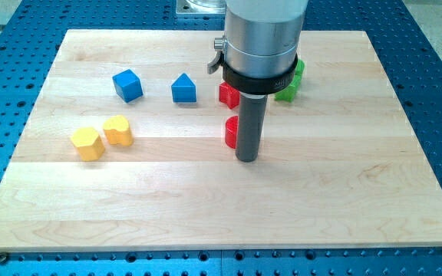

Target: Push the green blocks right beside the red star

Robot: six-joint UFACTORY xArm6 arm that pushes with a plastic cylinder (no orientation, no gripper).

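My tip (247,159) rests on the wooden board (359,192) near its middle. A red block (231,132) touches the rod's left side, partly hidden by it; it looks like a cylinder. Another red block (228,95) lies above it, half hidden behind the arm's grey body. Green blocks (291,84) show at the right of the arm body, mostly hidden behind it, so their shapes are unclear. They lie up and right of the tip.
A blue cube (127,85) and a blue house-shaped block (183,89) lie left of the arm. Two yellow blocks (88,143) (118,130) sit side by side at the left. A blue perforated table (436,92) surrounds the board.
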